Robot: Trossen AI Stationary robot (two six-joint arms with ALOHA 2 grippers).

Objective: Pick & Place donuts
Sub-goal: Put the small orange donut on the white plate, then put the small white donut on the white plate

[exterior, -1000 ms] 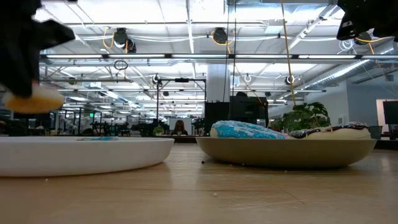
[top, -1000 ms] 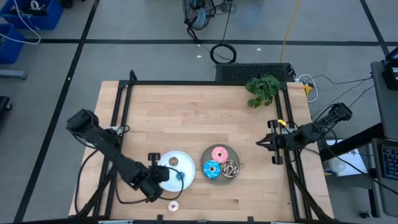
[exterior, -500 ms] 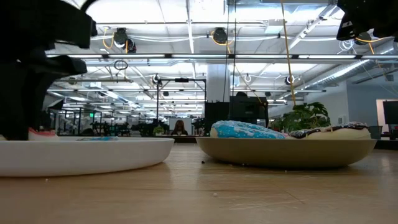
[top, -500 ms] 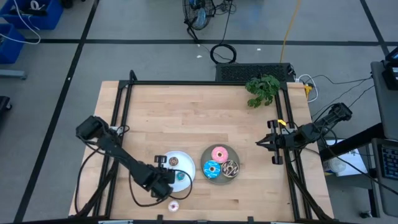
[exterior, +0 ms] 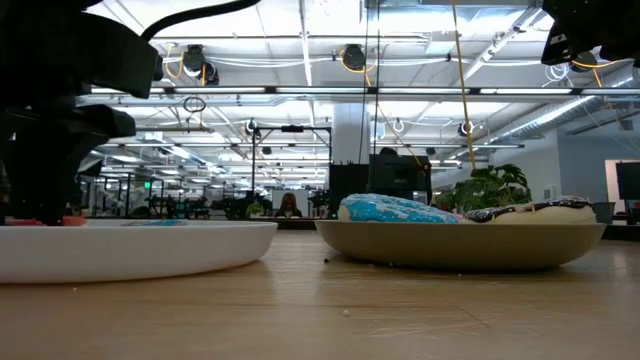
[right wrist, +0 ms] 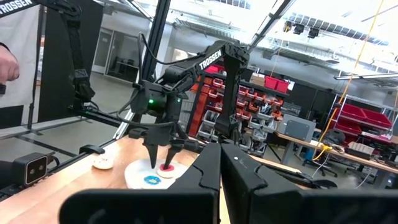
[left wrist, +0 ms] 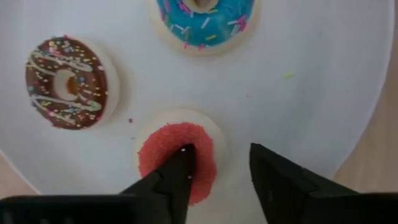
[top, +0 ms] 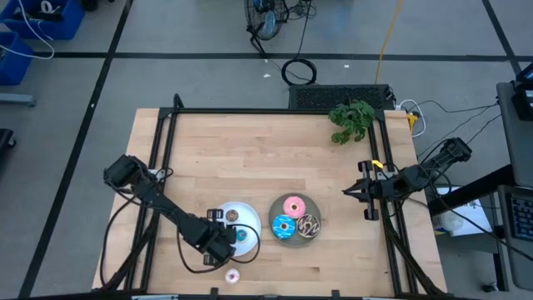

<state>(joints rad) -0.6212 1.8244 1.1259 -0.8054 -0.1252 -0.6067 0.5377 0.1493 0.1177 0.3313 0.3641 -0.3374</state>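
My left gripper (left wrist: pixel 217 155) points down, open, over the white plate (top: pixel 246 213). A tiny red donut (left wrist: pixel 158 152) lies flat on that plate, under the fingers. Beside it on the plate lie a tiny brown donut (left wrist: pixel 65 84) and a tiny blue one (left wrist: pixel 202 22). A tiny white donut (top: pixel 232 276) lies on the table near the front edge. The grey plate (top: pixel 295 237) holds a pink (top: pixel 293 207), a blue sprinkled (top: pixel 283 225) and a dark brown donut (top: pixel 309 225). My right gripper (top: pixel 346 192) waits shut at the table's right side. My left gripper comes from above, pointing down. One fingertip (left wrist: pixel 183 158) stands over the red donut's middle, and the other fingertip (left wrist: pixel 267 168) stands outside its rim (left wrist: pixel 217 146) with a gap of bare plate between. Whether the inner fingertip touches the donut I cannot tell. The donut rests flat on the white plate.
A green leafy sprig (top: pixel 351 119) lies at the table's far right corner. A black frame (top: pixel 275 111) runs along the far, left and right edges. Bare wood lies across the table's far half.
My left gripper has come down toward the white plate and a little to the right. The red donut hung clear above the plate's left rim a second ago and now lies flat on the plate.
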